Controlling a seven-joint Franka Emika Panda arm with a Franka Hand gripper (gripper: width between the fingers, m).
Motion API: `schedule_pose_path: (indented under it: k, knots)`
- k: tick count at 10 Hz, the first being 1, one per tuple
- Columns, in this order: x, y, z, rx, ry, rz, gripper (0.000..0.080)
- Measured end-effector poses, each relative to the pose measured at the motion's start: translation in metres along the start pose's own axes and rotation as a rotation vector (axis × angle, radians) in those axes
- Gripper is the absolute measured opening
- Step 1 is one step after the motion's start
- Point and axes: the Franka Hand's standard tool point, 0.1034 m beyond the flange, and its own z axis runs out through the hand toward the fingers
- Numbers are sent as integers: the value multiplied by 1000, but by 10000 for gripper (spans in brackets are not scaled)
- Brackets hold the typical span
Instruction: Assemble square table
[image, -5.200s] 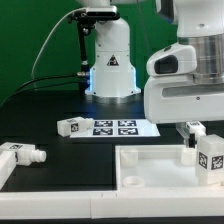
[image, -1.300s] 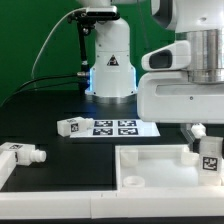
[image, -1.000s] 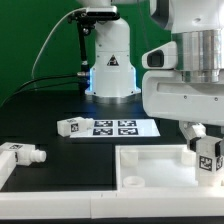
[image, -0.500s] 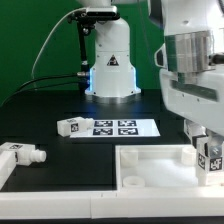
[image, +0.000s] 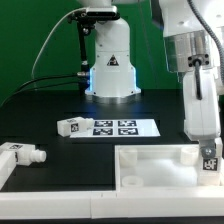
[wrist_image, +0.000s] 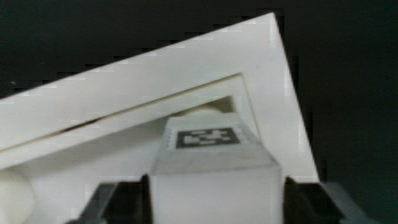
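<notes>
1. The square table panel (image: 165, 172) lies flat on the black table (image: 60, 185), toward the exterior view's right, rim upward. A corner leg (wrist_image: 210, 150) stands upright in the panel's near corner on that side, its tag on an upright side.

2. The step in hand looks like seating this leg in its corner socket. To do it well, the leg should be kept straight up and centred over the socket, so it does not bind or lean against the raised rim. Any turning should stay about the leg's own axis. A release should go straight apart, then straight up, so nothing drags the leg or shifts the panel.

3. The hand (wrist_image: 210, 206) sits directly over the corner leg, one dark finger on each side of its body. The jaws stand at a middling width, about as wide as the leg. Whether the fingers press on the leg or stand just clear of it I cannot tell from either view. Nothing else is in the hand.

4. The near corner socket (image: 133, 182) on the exterior view's left is open and empty.

5. A loose leg (image: 22, 154) lies on its side on the table, well apart from the panel, at the exterior view's left edge.

6. A second loose leg (image: 70, 126) lies farther back, just beside the end of the marker board (image: 120, 127).
</notes>
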Motion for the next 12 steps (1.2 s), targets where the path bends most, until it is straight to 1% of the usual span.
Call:
schedule_pose_path:
  k: [1, 2, 3, 4, 5, 7, 12]
  knots:
    - [0, 0, 0, 0, 0, -14, 545]
    - [-1, -1, -3, 3, -3, -43, 545]
    - [-3, -1, -15, 13, -17, -76, 631]
    - [-4, 4, -31, 18, -34, -91, 644]
    - [-4, 9, -40, 14, -40, -105, 644]
    - [-3, 10, -35, 9, -37, -108, 649]
    - [-4, 12, -34, 7, -36, -160, 649]
